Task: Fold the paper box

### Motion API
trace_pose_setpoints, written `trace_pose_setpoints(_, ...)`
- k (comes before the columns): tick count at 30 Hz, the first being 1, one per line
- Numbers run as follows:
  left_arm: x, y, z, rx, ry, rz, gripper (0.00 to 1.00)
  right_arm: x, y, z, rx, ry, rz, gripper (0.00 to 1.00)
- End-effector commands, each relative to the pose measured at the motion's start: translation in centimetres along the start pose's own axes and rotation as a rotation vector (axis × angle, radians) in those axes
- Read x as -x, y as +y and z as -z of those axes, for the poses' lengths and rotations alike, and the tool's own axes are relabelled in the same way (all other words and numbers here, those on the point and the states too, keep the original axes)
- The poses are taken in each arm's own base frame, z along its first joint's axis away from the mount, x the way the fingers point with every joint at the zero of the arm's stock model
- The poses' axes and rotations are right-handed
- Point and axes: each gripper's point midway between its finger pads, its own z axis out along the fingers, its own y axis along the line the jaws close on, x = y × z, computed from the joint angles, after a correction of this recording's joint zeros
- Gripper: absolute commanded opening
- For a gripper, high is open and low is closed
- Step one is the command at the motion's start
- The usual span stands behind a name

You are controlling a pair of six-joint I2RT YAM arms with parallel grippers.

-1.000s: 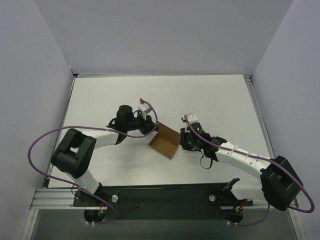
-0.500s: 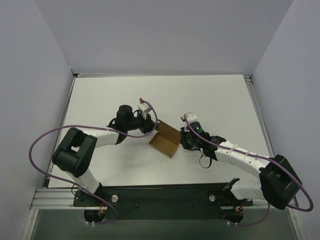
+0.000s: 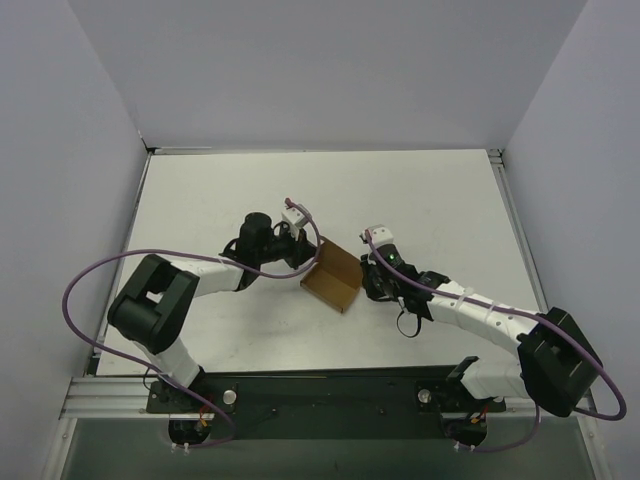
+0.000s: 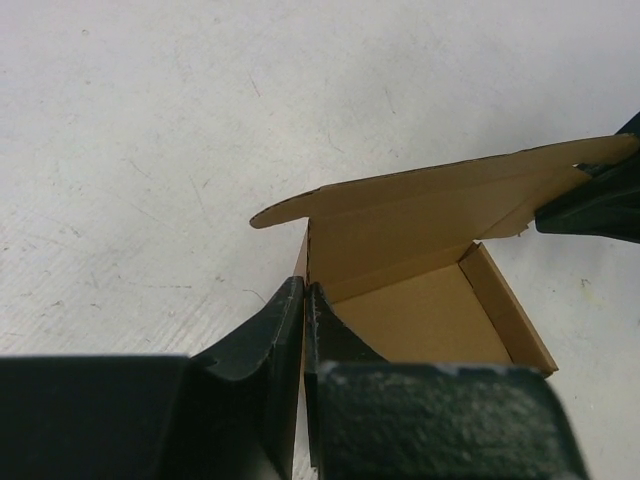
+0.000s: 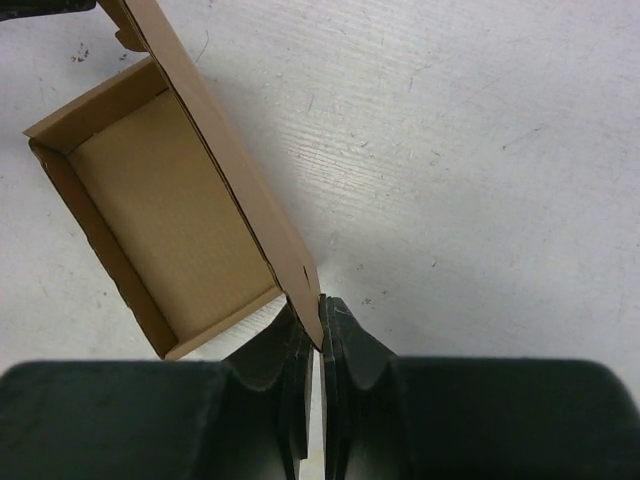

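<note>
My left gripper (image 4: 304, 300) is nearly closed, its fingers pinching the raised lid panel of the paper box (image 4: 430, 310) at the end nearest them. My right gripper (image 5: 318, 312) is just as tight, clamped on the near end of the tall lid panel, which stands up from one long side of the tray.

From the top camera, the paper box (image 3: 333, 280) sits on the white worktop (image 3: 200, 200) directly between the two arms, with the left gripper (image 3: 305, 255) touching its left end and the right gripper (image 3: 368, 275) touching its right end. The tray is open and empty, with low walls raised on all sides. A rounded tab sticks out at the lid's far end, on the left arm's side.

The relation that matters is this: the box's long axis runs roughly from one gripper to the other, and the lid's hinge lies along it. From the right wrist, the open tray lies to the left of the panel I hold. I judge the right arm is best placed to swing that lid over the tray, while the left gripper guides the opposite end.
</note>
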Motion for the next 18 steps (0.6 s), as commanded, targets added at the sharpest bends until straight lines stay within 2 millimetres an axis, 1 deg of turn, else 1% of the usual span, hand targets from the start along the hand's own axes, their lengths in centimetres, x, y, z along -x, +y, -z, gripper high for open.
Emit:
trace_pose_setpoints(1, 1.9, -3.0, -0.8, -0.108, -0.06, -0.028, 0.12, 3.2, 1.2, 0.1, 0.02, -0.085, 0.016, 0.0)
trace_pose_setpoints(3, 1.8, -2.6, -0.4, -0.086, -0.06, -0.017, 0.12, 3.3, 1.2, 0.3, 0.028, -0.087, 0.024, 0.0)
trace_pose_setpoints(4, 1.9, -1.7, -0.1, -0.06, -0.064, -0.007, 0.16, 3.1, 1.2, 0.5, 0.035, -0.081, 0.045, 0.0)
trace_pose_setpoints(5, 1.5, -1.4, 0.2, -0.045, -0.057, 0.001, 0.2, 3.3, 1.3, 0.8, 0.044, -0.087, 0.054, 0.0)
trace_pose_setpoints(6, 1.5, -0.7, 0.7, -0.005, -0.053, 0.0, 0.25, 3.2, 1.4, 1.0, 0.054, -0.083, 0.064, 0.0)
trace_pose_setpoints(7, 1.2, 0.0, 1.1, 0.027, -0.046, 0.003, 0.42, 2.8, 1.5, 1.3, 0.068, -0.066, 0.077, 0.0)
trace_pose_setpoints(8, 0.5, 0.6, 1.6, 0.054, -0.033, 0.012, 0.48, 2.8, 1.5, 1.8, 0.082, -0.066, 0.107, 0.0)
trace_pose_setpoints(9, 0.6, 0.7, 2.2, 0.059, -0.04, 0.015, 0.56, 2.6, 1.5, 2.0, 0.086, -0.057, 0.117, 0.0)
trace_pose_setpoints(10, 0.7, 0.8, 2.6, 0.062, -0.047, 0.019, 0.61, 2.0, 1.5, 2.3, 0.097, -0.033, 0.132, 0.0)
trace_pose_setpoints(11, 0.9, 1.2, 3.2, 0.076, -0.062, 0.033, 0.69, 2.1, 1.7, 2.9, 0.126, -0.037, 0.157, 0.0)
trace_pose_setpoints(12, 1.1, 0.9, 4.0, 0.075, -0.077, 0.033, 0.71, 2.1, 1.9, 3.2, 0.141, -0.039, 0.168, 0.0)
trace_pose_setpoints(13, 1.4, 0.8, 4.5, 0.075, -0.088, 0.033, 0.73, 1.2, 1.7, 3.7, 0.15, -0.003, 0.181, 0.0)
trace_pose_setpoints(14, 1.6, 0.7, 5.0, 0.076, -0.099, 0.041, 0.77, 1.2, 2.2, 4.3, 0.191, -0.008, 0.2, 0.0)
trace_pose_setpoints(16, 2.6, -0.6, 5.8, 0.034, -0.13, 0.02, 0.8, 0.7, 2.7, 5.2, 0.244, 0.007, 0.215, 0.0)
trace_pose_setpoints(17, 3.1, -1.2, 6.0, 0.009, -0.136, 0.012, 0.81, 0.9, 3.7, 6.1, 0.308, -0.001, 0.219, 0.0)
trace_pose_setpoints(18, 3.3, -2.0, 6.3, -0.029, -0.123, 0.016, 0.81, 1.1, 4.0, 6.5, 0.331, -0.007, 0.223, 0.0)
